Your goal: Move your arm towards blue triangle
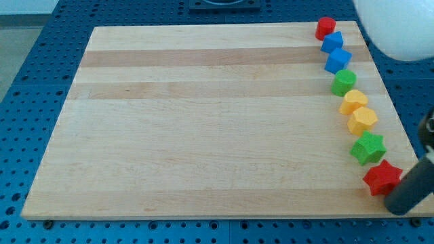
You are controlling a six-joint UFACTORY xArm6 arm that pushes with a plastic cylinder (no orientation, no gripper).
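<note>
Several blocks stand in a curved line down the board's right edge. From the top: a red block (326,28), a blue block (332,42) that looks triangular, a blue cube (338,60), a green block (344,82), two yellow blocks (353,102) (362,120), a green star (368,148) and a red star (382,177). My tip (401,204) is at the view's bottom right, just inside the board's corner, right beside the red star. It is far below the blue blocks.
The wooden board (203,122) lies on a blue perforated table (41,81). A white rounded object (397,27) hangs blurred over the view's top right corner. The dark rod (419,179) rises towards the right edge.
</note>
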